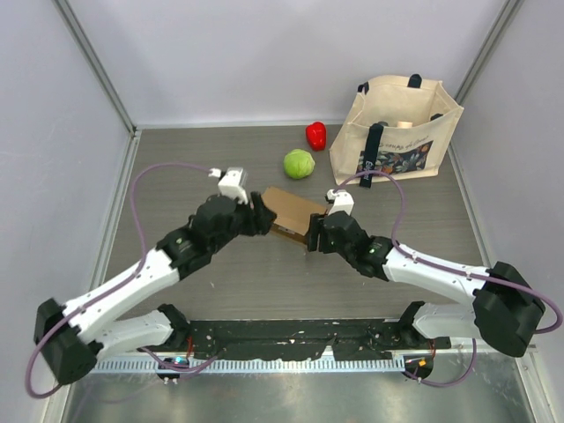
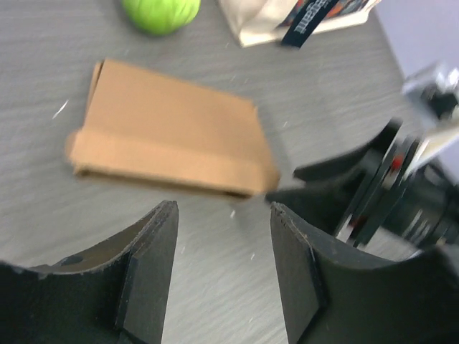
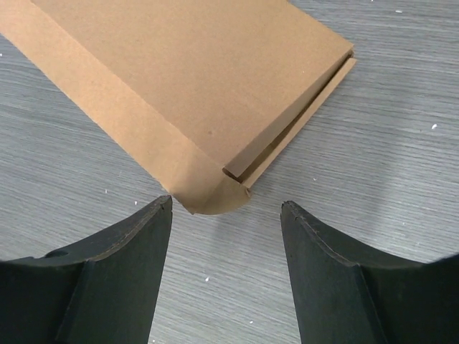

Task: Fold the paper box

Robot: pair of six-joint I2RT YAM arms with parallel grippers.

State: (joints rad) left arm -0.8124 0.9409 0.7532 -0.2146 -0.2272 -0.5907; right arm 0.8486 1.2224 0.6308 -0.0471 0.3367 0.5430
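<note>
Left claw point(image 2: 224, 215) and right claw point(image 3: 226, 208) gape empty, box point(image 3: 193, 79) just ahead of each; right should pinch the loose corner squarely while left braces.

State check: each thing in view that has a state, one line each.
paper box: lid folded down, lying flat, ungripped
left gripper: open, empty, facing the box
right gripper: open, empty, box corner just ahead of its tips
tote bag: upright, top open
green vegetable: loose, apart from the box
red pepper: loose, beside the tote bag
</note>
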